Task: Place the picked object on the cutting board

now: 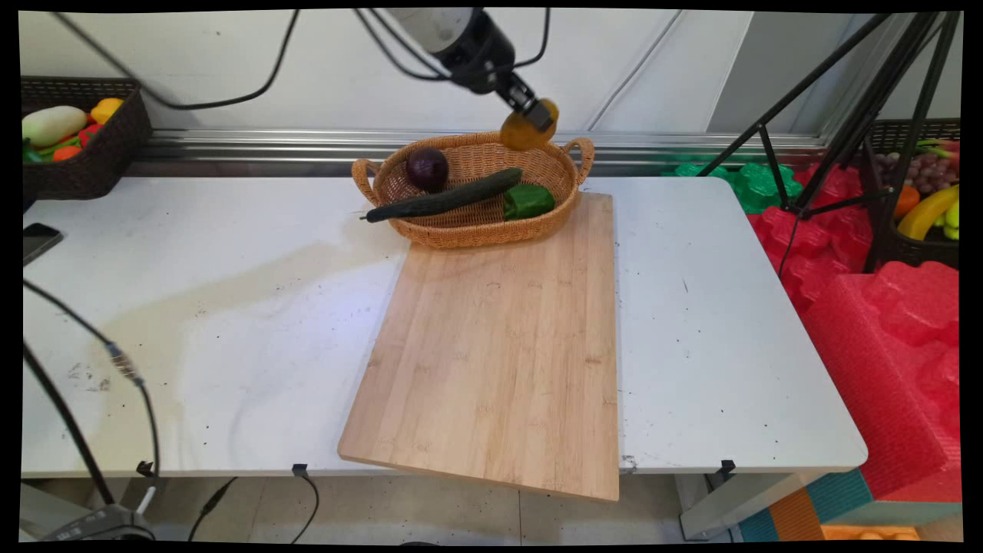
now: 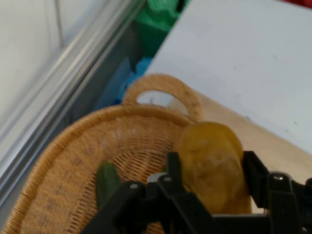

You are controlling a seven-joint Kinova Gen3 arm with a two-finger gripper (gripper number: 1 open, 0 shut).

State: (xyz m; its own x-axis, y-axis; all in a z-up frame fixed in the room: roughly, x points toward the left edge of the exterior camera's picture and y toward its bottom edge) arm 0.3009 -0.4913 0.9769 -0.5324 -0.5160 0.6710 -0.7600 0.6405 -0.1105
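My gripper hangs above the far right rim of a woven basket and is shut on a yellow-brown potato. In the hand view the potato sits between the two black fingers, over the basket's inner wall near its handle. Inside the basket lie a dark purple onion, a long dark cucumber that pokes out over the left rim, and a green pepper. A green piece shows in the basket in the hand view.
The basket rests on the far end of a large wooden cutting board on the white table. A dark basket of vegetables stands at the far left, a phone at the left edge. Tripod legs and red foam are to the right.
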